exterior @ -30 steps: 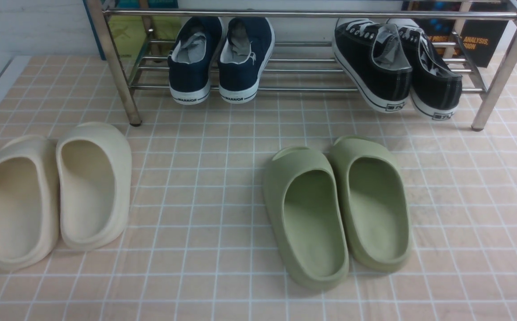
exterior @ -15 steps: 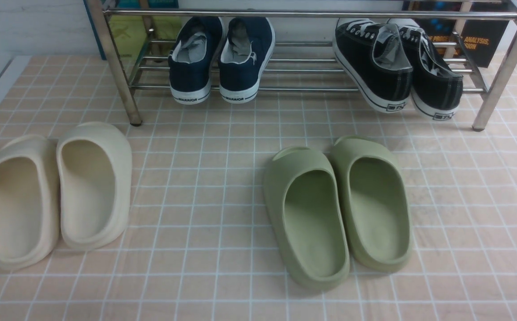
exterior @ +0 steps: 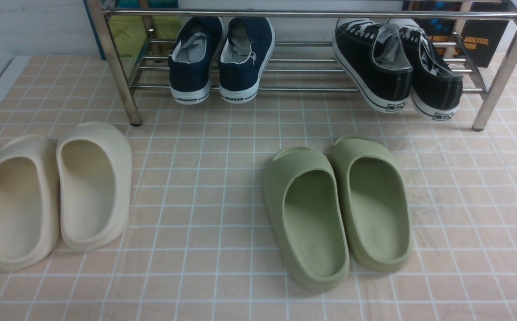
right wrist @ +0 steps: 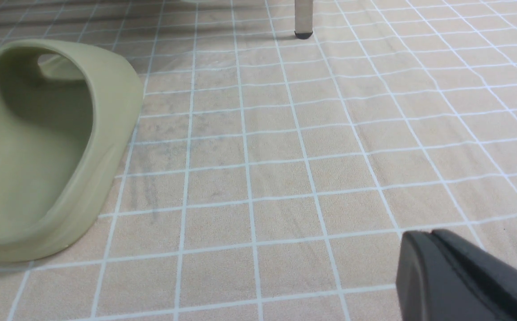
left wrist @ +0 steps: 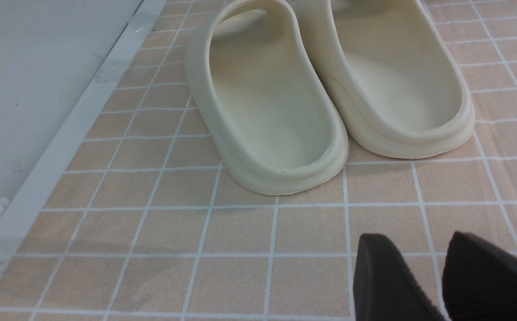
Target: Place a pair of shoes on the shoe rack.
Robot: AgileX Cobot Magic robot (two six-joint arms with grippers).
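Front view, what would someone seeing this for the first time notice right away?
Two pairs of foam slides sit on the tiled floor: the green slides near the middle and the cream slides to the left. Behind them, the shoe rack holds the black sneakers at its right end, heels overhanging the front rod, and the navy sneakers further left.

Two black canvas lace-up sneakers (exterior: 394, 67) and two navy slip-on sneakers (exterior: 220, 60) sit on one chrome-steel shoe rack (exterior: 115, 67). Two cream foam slides (exterior: 57, 191), two green foam slides (exterior: 338, 209).
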